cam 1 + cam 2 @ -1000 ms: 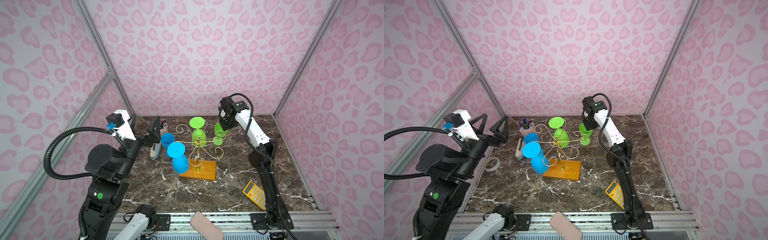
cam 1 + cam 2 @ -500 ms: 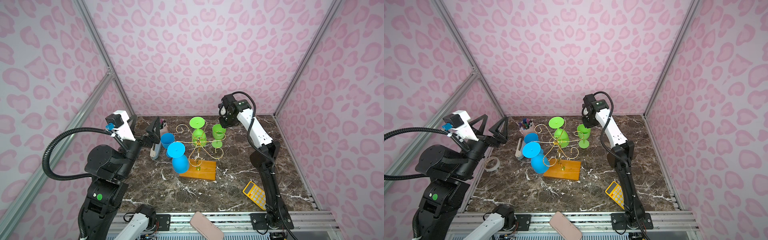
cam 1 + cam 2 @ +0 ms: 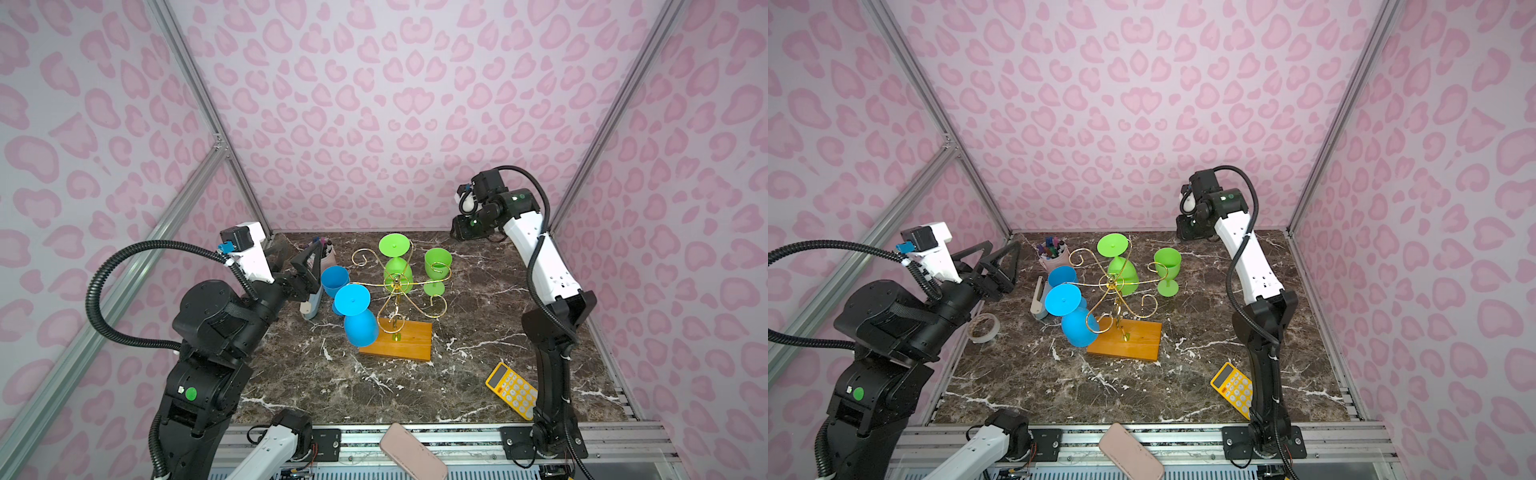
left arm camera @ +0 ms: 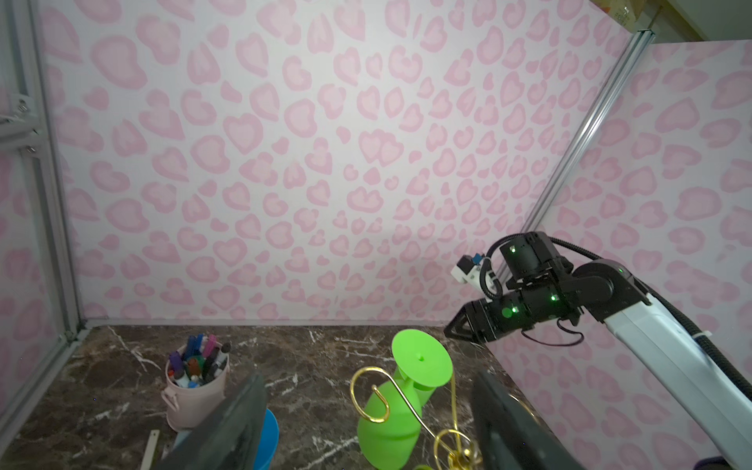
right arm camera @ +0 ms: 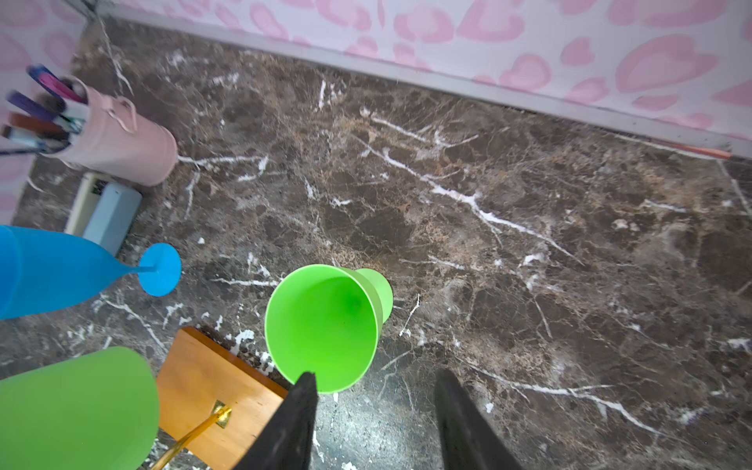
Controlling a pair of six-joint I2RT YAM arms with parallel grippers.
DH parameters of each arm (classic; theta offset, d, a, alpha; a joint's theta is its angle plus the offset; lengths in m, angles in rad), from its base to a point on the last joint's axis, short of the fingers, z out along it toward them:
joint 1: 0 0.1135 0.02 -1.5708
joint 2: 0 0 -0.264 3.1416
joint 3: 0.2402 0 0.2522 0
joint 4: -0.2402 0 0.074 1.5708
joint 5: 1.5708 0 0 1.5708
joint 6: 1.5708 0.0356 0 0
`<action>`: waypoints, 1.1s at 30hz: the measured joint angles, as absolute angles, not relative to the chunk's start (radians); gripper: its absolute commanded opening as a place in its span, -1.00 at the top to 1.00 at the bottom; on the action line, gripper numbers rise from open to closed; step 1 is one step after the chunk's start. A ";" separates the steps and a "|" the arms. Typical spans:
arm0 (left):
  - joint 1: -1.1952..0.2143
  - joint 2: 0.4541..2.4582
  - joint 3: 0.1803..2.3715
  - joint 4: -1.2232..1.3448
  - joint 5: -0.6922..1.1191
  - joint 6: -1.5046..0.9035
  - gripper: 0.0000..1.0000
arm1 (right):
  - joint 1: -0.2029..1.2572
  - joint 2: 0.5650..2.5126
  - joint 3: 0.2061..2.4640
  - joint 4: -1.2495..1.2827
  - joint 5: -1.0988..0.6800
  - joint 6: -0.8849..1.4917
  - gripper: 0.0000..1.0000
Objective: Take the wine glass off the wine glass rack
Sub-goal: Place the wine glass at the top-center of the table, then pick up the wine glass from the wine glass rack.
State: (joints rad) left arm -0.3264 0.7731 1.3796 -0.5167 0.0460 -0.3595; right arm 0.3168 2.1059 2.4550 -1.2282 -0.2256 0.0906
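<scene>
One marble table [image 3: 478, 332] bears one wine glass rack [image 3: 411, 340] at centre; four wine glasses: hanging green glass [image 3: 397, 272] and hanging blue glass [image 3: 360, 328] inverted on its arms, upright green glass [image 3: 437, 262] at its 2 o'clock, upright blue glass [image 3: 334, 279] at 9. The left gripper [image 4: 370, 374] and right gripper [image 5: 376, 373] both gape, holding nothing; one yellow calculator [image 3: 513, 390] lies at 4 o'clock, its keys too small to read.

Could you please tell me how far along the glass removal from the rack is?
Done: the upright green glass and upright blue glass stand on the table beside the wine glass rack. In hand: nothing; the right tool and left tool are open and empty. Left: the hanging green glass and hanging blue glass are upside down on its arms.
</scene>
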 measured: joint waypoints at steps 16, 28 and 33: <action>-0.326 0.714 1.285 -0.885 0.351 -0.604 -0.21 | 0.306 1.518 1.821 -0.726 -0.255 0.176 -0.54; -0.326 0.733 1.253 -0.943 0.443 -0.662 -0.05 | 0.304 1.415 1.707 -0.649 -0.295 0.199 -0.56; -0.326 0.672 1.207 -0.917 0.383 -0.719 -0.04 | 0.303 1.390 1.696 -0.648 -0.296 0.198 -0.56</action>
State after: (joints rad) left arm -0.3264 0.6716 1.2068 -0.9169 0.3828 -0.7185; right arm 0.3027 1.3903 1.6958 -0.6483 -0.2958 0.1982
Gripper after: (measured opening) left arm 0.524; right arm 0.781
